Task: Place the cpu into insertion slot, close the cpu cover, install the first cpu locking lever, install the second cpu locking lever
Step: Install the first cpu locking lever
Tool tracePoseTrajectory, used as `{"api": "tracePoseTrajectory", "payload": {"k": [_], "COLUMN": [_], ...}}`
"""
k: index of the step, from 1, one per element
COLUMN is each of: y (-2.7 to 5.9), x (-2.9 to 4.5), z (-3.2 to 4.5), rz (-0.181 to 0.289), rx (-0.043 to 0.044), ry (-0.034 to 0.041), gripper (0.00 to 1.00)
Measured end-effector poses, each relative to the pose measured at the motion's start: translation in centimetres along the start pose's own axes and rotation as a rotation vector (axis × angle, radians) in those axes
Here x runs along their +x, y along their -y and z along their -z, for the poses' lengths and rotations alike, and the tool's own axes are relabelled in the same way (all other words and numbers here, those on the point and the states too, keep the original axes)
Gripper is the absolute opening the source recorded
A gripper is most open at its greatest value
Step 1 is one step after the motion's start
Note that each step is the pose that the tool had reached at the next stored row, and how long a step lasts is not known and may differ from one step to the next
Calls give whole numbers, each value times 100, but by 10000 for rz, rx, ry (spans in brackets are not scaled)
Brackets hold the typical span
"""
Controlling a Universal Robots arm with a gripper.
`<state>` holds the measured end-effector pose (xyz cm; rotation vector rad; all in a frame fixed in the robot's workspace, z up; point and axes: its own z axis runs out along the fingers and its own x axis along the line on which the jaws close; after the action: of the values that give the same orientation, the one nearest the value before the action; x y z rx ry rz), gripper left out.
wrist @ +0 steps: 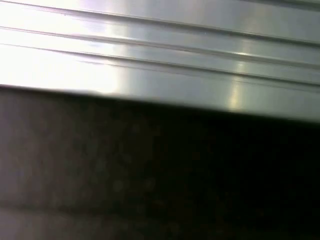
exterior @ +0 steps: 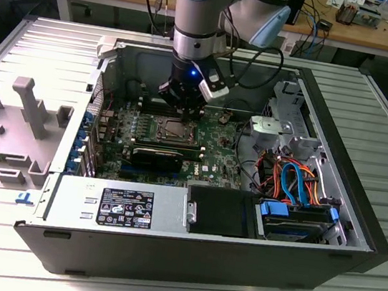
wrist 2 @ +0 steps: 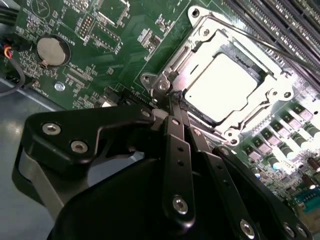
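Observation:
The cpu (wrist 2: 222, 86) lies flat in the insertion slot (exterior: 171, 129), its dull silver top showing. The cpu cover (wrist 2: 192, 52) is down over it, framing the chip through its square window. A thin metal lever rod (wrist 2: 270, 47) runs along one side of the socket. My gripper (wrist 2: 174, 100) is shut, its two black fingers pressed together with the tips at the socket's corner, right at the cover's edge. In the exterior view the gripper (exterior: 186, 112) hangs straight down inside the open computer case, just above the socket.
Long black memory slots (wrist 2: 280, 20) run beside the socket, and a coin battery (wrist 2: 51, 51) sits on the green board. A black heatsink block (exterior: 157, 157), the power supply (exterior: 117, 203) and drive cables (exterior: 294, 181) crowd the case. A grey fixture (exterior: 30, 104) stands at the exterior view's left.

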<state>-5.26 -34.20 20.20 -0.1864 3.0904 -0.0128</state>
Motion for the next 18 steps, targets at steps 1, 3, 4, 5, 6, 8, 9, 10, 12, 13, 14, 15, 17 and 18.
{"api": "tracePoseTrajectory", "payload": {"k": [1, 3, 4, 5, 6, 8, 9, 10, 12, 13, 14, 15, 17, 18], "y": [0, 0, 1, -1, -5, -16, -20, -25, -34, -39, -43, -51, -67, -78], "x": [0, -4, -5, 11, 45, 125, 155, 190, 251, 277, 304, 352, 415, 439], "z": [0, 25, 79, 120, 125, 129, 131, 132, 135, 136, 138, 140, 143, 144], "rz": [0, 1, 3, 0, 1, 0, -1, 0, -1, -1, 0, -1, -1, -1], "rx": [1, -7, -4, 0, 5, 15, 18, 20, 23, 25, 27, 28, 31, 31], "ry": [1, 14, 4, 26, 67, 141, 162, 186, 219, 230, 240, 259, 277, 282], "gripper": [11, 11, 11, 11, 11, 11, 11, 11, 11, 11, 11, 11, 11, 11]}}
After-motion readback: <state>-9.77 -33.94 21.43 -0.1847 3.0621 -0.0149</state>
